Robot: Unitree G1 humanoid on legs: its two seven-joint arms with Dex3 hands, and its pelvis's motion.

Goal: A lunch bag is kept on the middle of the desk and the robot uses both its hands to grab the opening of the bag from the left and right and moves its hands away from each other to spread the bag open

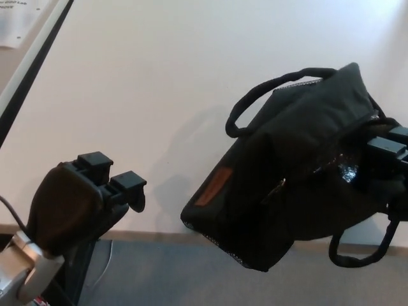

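Lunch bag (280,185) held over desk (146,83) edge, right of left hand (83,201).

Black left hand (80,204) with blocky fingers (127,186), silver wrist, thin black cable
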